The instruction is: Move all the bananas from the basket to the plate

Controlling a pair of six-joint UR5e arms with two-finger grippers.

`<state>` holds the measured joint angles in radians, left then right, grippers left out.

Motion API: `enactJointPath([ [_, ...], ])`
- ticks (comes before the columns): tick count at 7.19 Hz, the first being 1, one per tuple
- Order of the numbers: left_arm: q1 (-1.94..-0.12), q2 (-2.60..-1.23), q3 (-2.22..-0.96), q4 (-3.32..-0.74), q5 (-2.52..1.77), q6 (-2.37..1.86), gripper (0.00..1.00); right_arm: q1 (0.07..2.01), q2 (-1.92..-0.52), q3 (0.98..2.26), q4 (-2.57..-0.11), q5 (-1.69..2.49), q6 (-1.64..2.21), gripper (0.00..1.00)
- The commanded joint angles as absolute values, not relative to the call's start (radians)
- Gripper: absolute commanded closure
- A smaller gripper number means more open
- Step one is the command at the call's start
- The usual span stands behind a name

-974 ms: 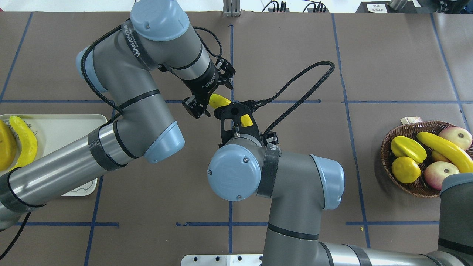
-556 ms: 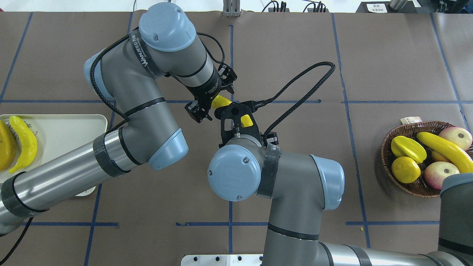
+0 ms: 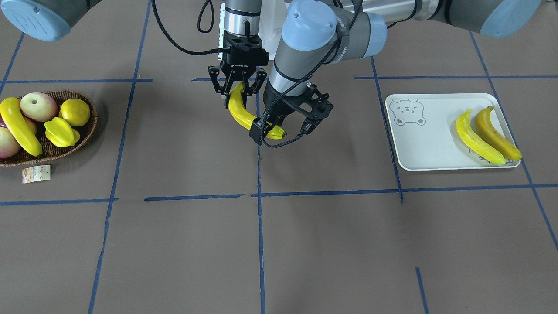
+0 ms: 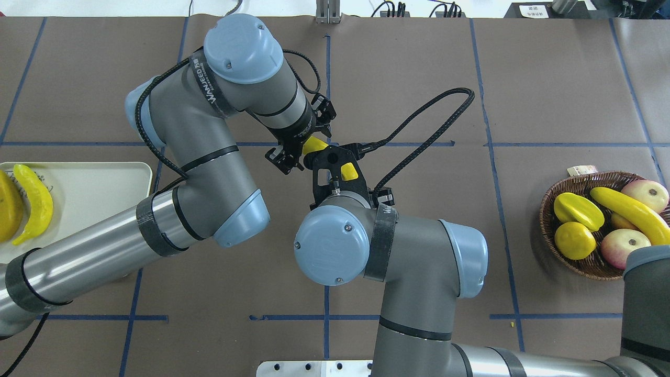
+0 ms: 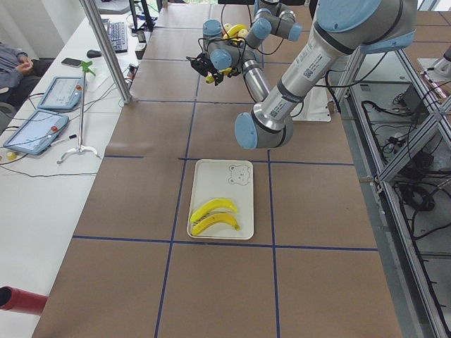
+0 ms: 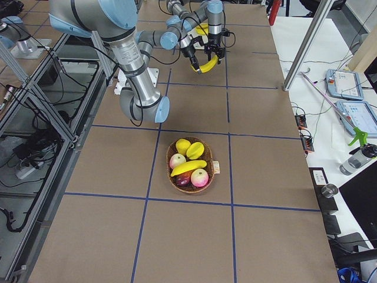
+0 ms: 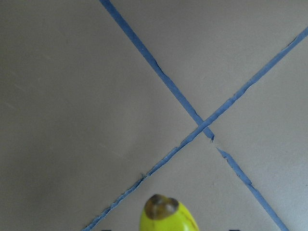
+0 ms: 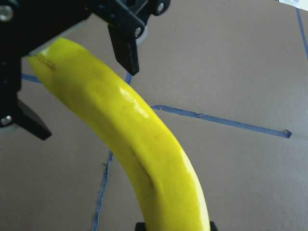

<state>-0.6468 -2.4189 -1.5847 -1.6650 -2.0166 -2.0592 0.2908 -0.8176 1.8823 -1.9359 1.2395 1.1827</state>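
Held banana [image 3: 241, 114], clamped between the black jaws of the right gripper [image 3: 236, 101]: bright yellow, tip dark brown. Left gripper [image 3: 275, 127]: black. Plate [image 3: 429, 150]: white, printed with a grey bear face. 2 bananas noted on it: yellow banana [image 3: 477, 140], orange-yellow banana [image 3: 497, 136]. Table [image 3: 331, 235]: brown, gridded with blue tape.

You're in a robotics lab: the brown-papered table [image 4: 549, 78] is gridded in blue tape [image 7: 159, 77], two strips crossing below the jaws of the left gripper [image 4: 306, 141]. Far from those jaws, your white bench [image 5: 28, 211] holds tablets [image 5: 60, 91], and cabled aluminium framing [image 5: 394, 151] lines the table's other side.
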Motion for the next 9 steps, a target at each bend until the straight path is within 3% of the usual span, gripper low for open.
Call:
enactJointPath([
  [1, -0.646, -2.419, -1.585, -1.669, -2.016, -2.059, 0.21, 0.291, -0.818, 1.884, -1.936, 1.239, 1.183, 0.95],
  [2, -0.646, -2.419, -1.586, -1.669, -2.016, -2.059, 0.26, 0.291, -0.816, 1.884, -1.936, 1.238, 1.183, 0.95],
  [3, -0.644, -2.421, -1.586, -1.67, -2.016, -2.057, 0.39, 0.29, -0.818, 1.885, -1.936, 1.235, 1.183, 0.95],
  [4, -0.646, -2.421, -1.586, -1.671, -2.016, -2.059, 0.58, 0.291, -0.818, 1.885, -1.936, 1.233, 1.183, 0.94],
  [5, -0.646, -2.419, -1.588, -1.671, -2.016, -2.057, 0.83, 0.29, -0.818, 1.885, -1.936, 1.233, 1.183, 0.89],
  [6, -0.646, -2.418, -1.589, -1.671, -2.014, -2.046, 1.0, 0.291, -0.816, 1.888, -1.934, 1.236, 1.181, 0.79],
  [8, -0.646, -2.413, -1.592, -1.669, -2.014, -2.045, 1.0, 0.29, -0.828, 1.888, -1.892, 1.233, 1.187, 0.01],
  [9, -0.646, -2.411, -1.594, -1.669, -2.014, -2.045, 1.0, 0.29, -0.828, 1.887, -1.89, 1.235, 1.187, 0.01],
])
